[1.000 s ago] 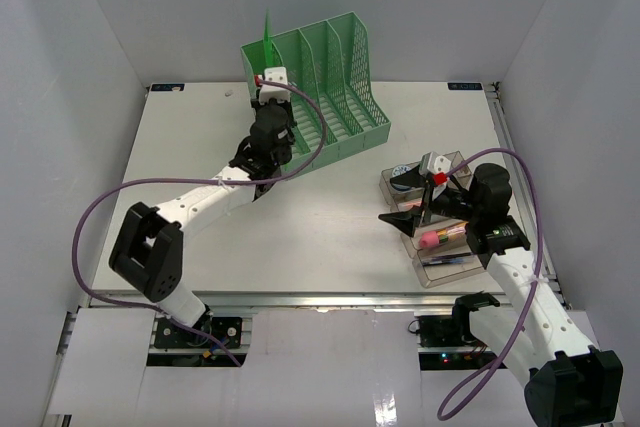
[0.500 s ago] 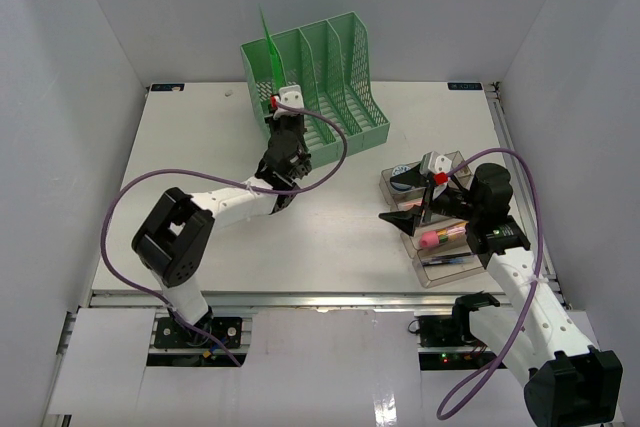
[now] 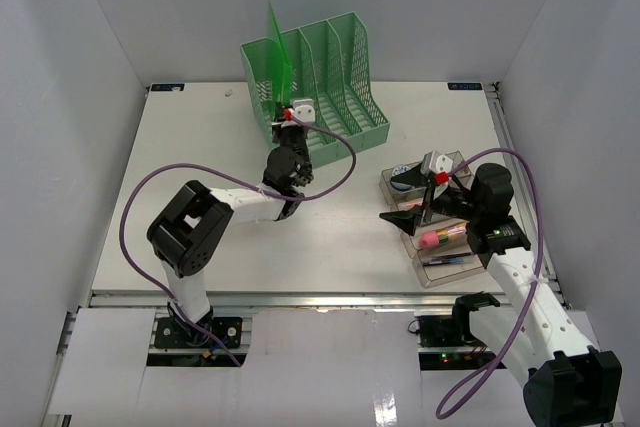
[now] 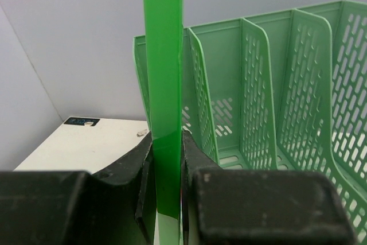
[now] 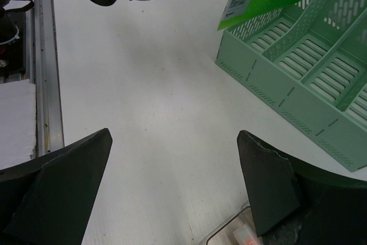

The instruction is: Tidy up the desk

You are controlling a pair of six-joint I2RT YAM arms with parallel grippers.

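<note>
The white bench [image 3: 200, 147] spreads beneath both arms. Toward its far edge stands a green file rack [image 3: 345, 77]. The left hand [image 3: 285, 122] pinches an upright green folder [image 3: 279, 47] at the rack's left end. The right hand [image 3: 420, 202], fingers spread, hangs over a clear tray [image 3: 428, 279] on the bench's right side.

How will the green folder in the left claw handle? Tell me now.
Probably light and thin: the green folder shows edge-on as a narrow strip. Likely fairly stiff, rising unbent above the left claw. Smooth plastic may slip.
</note>
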